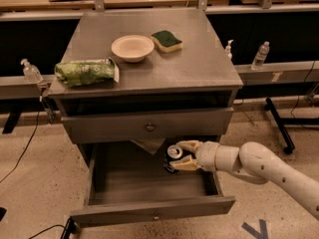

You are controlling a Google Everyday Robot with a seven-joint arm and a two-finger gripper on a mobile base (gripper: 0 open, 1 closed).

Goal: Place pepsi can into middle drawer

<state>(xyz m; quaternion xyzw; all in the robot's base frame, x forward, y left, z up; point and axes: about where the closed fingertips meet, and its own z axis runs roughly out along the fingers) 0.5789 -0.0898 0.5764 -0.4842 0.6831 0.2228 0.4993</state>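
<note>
We have the gripper [178,156] clamped on the pepsi can [174,154], its long axis near upright, silver top up. It hangs below the worktop's [199,59] front edge, right of centre, over the open middle drawer [129,183]. We judge the tray lies straight beneath.

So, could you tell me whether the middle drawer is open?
Open: the middle drawer is pulled out; the pincer holds the pepsi can over its tray.
</note>
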